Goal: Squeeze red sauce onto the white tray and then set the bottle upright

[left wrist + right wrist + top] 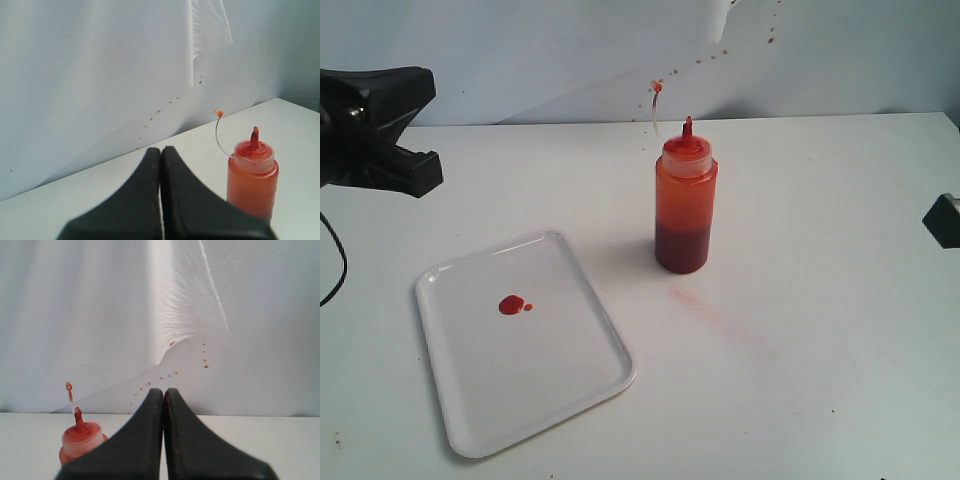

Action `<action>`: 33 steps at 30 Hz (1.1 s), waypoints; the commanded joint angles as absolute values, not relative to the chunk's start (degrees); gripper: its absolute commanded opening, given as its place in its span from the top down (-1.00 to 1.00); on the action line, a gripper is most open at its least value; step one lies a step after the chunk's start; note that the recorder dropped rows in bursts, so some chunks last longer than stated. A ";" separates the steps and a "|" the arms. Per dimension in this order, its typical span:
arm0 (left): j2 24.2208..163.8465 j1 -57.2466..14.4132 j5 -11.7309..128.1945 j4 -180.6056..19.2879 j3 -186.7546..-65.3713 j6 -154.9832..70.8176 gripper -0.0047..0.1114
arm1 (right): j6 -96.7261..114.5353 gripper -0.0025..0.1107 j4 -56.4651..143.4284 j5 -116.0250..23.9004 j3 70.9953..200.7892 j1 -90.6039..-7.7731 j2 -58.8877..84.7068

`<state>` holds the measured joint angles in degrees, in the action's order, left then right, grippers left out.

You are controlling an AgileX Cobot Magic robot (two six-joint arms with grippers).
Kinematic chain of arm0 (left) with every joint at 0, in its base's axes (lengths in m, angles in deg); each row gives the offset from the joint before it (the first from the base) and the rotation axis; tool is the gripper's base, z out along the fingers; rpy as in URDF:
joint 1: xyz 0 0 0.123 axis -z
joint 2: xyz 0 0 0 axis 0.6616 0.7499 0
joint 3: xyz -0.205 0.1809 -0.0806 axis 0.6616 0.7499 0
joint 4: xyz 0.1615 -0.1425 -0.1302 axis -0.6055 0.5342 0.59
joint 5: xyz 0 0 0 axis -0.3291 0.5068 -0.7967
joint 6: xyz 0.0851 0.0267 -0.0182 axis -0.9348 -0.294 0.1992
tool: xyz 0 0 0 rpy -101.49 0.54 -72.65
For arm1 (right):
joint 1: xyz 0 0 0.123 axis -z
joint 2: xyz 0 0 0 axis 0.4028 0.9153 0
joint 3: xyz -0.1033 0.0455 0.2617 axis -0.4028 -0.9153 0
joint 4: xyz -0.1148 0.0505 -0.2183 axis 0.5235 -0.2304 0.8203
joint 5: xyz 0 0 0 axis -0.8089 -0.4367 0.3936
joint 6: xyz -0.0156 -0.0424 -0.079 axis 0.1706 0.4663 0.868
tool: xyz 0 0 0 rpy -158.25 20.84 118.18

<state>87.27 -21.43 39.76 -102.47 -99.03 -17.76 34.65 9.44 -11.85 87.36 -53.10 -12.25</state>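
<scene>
Left gripper [161, 150], right gripper [164, 391]: jaws closed, empty. Bottle [685, 215]: upright on table [820, 300], near white tray [535, 385] bearing red sauce [510, 305] blob. Risk: nozzle [687, 127] uncapped; a stray knock could topple it, spilling sauce.

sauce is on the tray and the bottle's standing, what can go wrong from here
1. The bottle stands with its nozzle uncapped and the cap dangling on its tether. A knock would likely tip it and spill more sauce.
2. The red sauce sits as a loose blob on the white tray. Bumping or tilting the tray may make it run toward the rim.
</scene>
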 commanded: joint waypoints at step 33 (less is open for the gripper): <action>50.86 -27.50 56.92 -101.05 -88.13 -14.24 0.92 | 34.80 0.96 9.64 -11.40 87.09 -52.90 -12.56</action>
